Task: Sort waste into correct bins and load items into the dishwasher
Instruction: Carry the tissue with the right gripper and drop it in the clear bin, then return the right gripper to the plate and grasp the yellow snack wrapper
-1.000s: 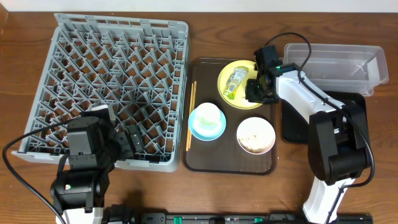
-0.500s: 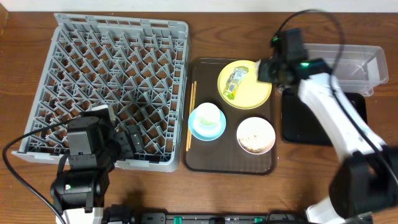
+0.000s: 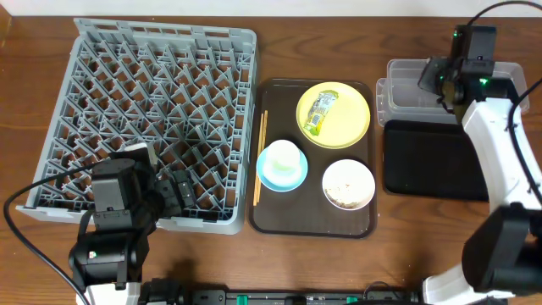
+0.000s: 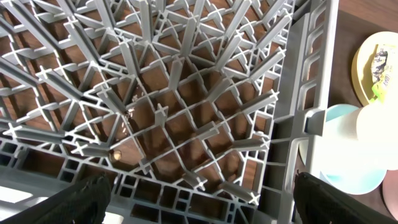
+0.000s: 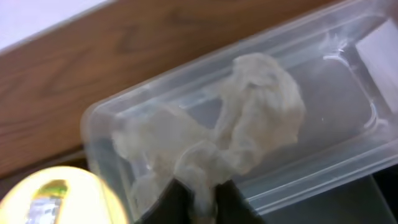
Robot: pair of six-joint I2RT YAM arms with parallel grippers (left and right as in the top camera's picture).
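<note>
A crumpled whitish scrap [image 5: 255,118] is held pinched in the closed jaws of the right gripper [image 5: 198,194], straight above the clear tub [image 5: 339,158].

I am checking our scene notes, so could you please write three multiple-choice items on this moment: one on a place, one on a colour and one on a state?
1. Where does the wrapper lie?
A in the black tray
B on the yellow plate
C in the white bowl

2. What colour is the bowl that holds the small white cup?
A light blue
B red
C black

3. In what state is the right pincer?
A open and empty
B shut on chopsticks
C shut on a crumpled whitish sheet

Answers:
1 B: the overhead view shows the wrapper on the plate.
2 A: the cup sits inside the light blue bowl.
3 C: in the right wrist view the sheet is pinched between the close-set fingers.
</note>
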